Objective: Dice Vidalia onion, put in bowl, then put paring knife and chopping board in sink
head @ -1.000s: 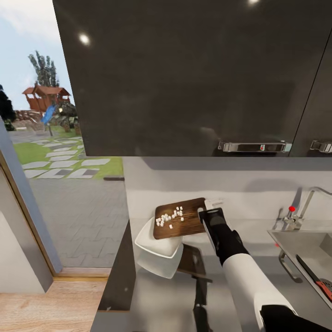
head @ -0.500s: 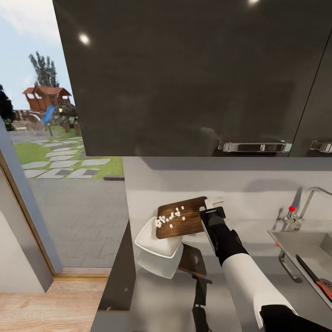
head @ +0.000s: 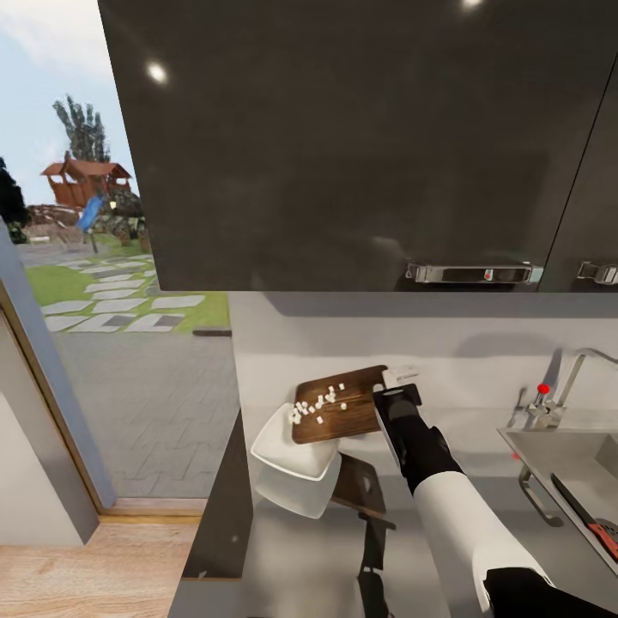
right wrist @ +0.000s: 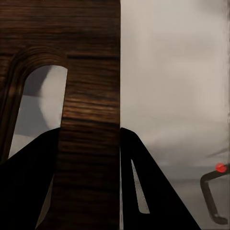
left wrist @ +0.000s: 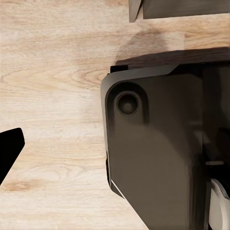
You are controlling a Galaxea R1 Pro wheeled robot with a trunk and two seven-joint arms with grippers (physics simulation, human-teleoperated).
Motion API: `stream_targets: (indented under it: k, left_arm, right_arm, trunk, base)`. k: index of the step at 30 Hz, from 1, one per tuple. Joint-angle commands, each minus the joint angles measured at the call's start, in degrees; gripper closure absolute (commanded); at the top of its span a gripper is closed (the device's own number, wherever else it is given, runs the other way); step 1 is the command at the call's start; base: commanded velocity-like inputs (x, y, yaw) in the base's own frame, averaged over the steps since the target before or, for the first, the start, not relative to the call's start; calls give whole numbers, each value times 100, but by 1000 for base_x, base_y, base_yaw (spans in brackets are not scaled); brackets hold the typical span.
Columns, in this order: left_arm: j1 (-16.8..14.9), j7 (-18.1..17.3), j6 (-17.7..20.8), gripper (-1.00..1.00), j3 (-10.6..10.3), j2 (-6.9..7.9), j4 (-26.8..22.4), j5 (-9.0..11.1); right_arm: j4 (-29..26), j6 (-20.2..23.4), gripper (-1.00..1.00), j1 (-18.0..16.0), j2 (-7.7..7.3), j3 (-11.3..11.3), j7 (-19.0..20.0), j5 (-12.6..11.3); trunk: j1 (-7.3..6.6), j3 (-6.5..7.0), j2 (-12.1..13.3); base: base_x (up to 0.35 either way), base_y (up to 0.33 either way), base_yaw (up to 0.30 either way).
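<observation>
My right gripper (head: 388,396) is shut on the handle end of the brown chopping board (head: 343,416) and holds it up, tilted down toward the white bowl (head: 279,455) on the grey countertop (head: 292,558). The board's lower end overlaps the bowl's rim. Diced onion (head: 316,404) lies as small white cubes on the board's lower half. In the right wrist view the black fingers (right wrist: 155,187) clamp the chopping board (right wrist: 91,52) beside its slot hole. The paring knife (head: 585,513), red-handled, lies in the sink (head: 549,455) at the far right. A black fingertip (left wrist: 8,149) shows in the left wrist view.
Dark wall cabinets (head: 343,146) hang close above the counter. The chrome faucet (head: 556,390) with a red dot stands behind the sink. The countertop ends at the left, next to a glass door onto a garden. The left wrist view looks down at wooden floor (left wrist: 52,72) and the robot's base (left wrist: 158,153).
The board has shifted slightly to the right and tipped a little more toward the bowl. The onion dice have slid slightly down the board.
</observation>
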Motion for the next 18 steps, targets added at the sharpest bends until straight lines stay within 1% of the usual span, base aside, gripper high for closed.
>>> stream_targets:
  k: [1,3,9,12,14,15,18]
  left_arm:
    - [-6,1,-39,-100,-49,-1,23,50]
    - [-7,1,-39,-100,-49,-1,23,51]
    - [-5,1,-39,-100,-49,-3,21,50]
    - [-5,1,-39,-100,-49,-3,21,50]
    - [-6,1,-39,-100,-49,-3,20,50]
    - [-6,1,-39,-100,-49,-3,21,50]
    - [-7,1,-40,-100,-49,-3,21,51]
  right_arm:
    - [-3,25,100,-2,5,-11,-23,6]
    - [-4,32,100,-2,5,-10,-70,13]
    - [-5,37,100,-2,5,-2,-120,177]
    - [-5,40,100,-2,5,28,-133,194]
    - [-5,44,100,-2,5,159,-152,199]
    - [-5,48,100,-2,5,339,-163,204]
    - [-5,76,100,-2,5,458,-201,207]
  trunk:
    - [2,-2,-5]
    - [2,-2,-5]
    - [2,-2,-5]
    - [2,-2,-5]
    - [2,-2,-5]
    - [2,-2,-5]
    - [2,-2,-5]
  base:
    - [0,0,0]
    - [0,0,0]
    - [0,0,0]
    - [0,0,0]
    - [0,0,0]
    - [0,0,0]
    - [0,0,0]
